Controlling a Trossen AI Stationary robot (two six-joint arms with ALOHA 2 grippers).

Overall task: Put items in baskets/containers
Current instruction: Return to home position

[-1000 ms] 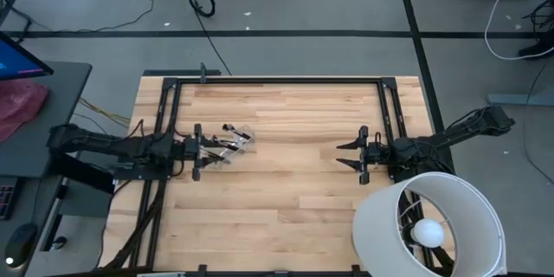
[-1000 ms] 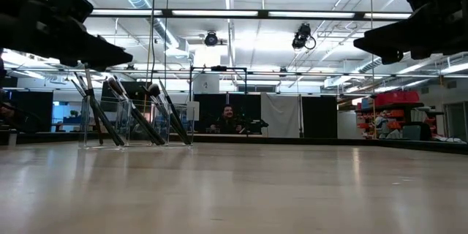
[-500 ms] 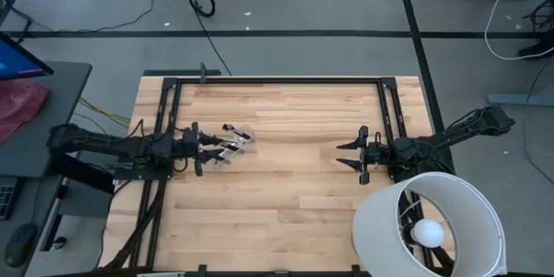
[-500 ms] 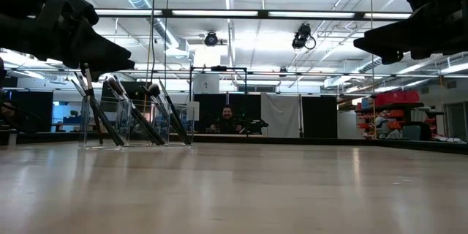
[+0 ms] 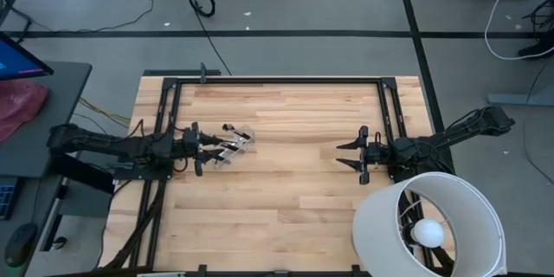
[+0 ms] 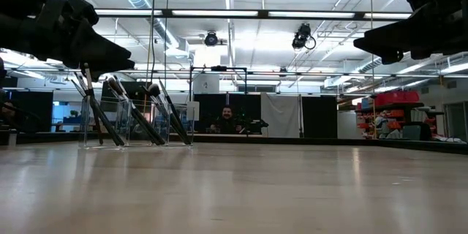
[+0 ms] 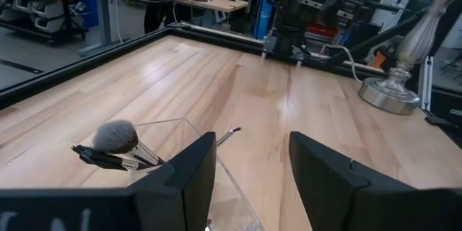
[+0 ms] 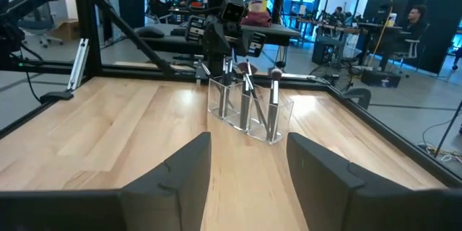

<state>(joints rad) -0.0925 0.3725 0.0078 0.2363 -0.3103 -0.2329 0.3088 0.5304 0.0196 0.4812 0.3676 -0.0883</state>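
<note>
One clear container (image 5: 232, 141) stands on the bench (image 5: 286, 190), and every brush in view is inside it. The brushes (image 6: 136, 114) lean upright in three clusters side by side. Roughly six dark handles can be picked out in the low view, but they overlap and the exact number cannot be told. One has a fluffy grey round head (image 7: 114, 136).

Two grippers are over the bench. The left gripper (image 5: 200, 149) hangs just beside the container, raised above the brush tips. Its fingers (image 7: 191, 180) are partly open and hold nothing, and a corner of the container shows between them. The right gripper (image 5: 351, 154) is well apart from the container, across bare wood and pointing toward it. Its fingers (image 8: 180, 180) are also partly open and hold nothing.

One big white lamp shade (image 5: 450, 203) sits beyond the right gripper, far from the container, and covers that corner of the bench. Off the bench, on the left arm's side of the container, are one monitor (image 5: 16, 59) and one pink cloth (image 5: 19, 108). Cables (image 5: 202, 0) lie on the floor. Several people show in the room behind the container.
</note>
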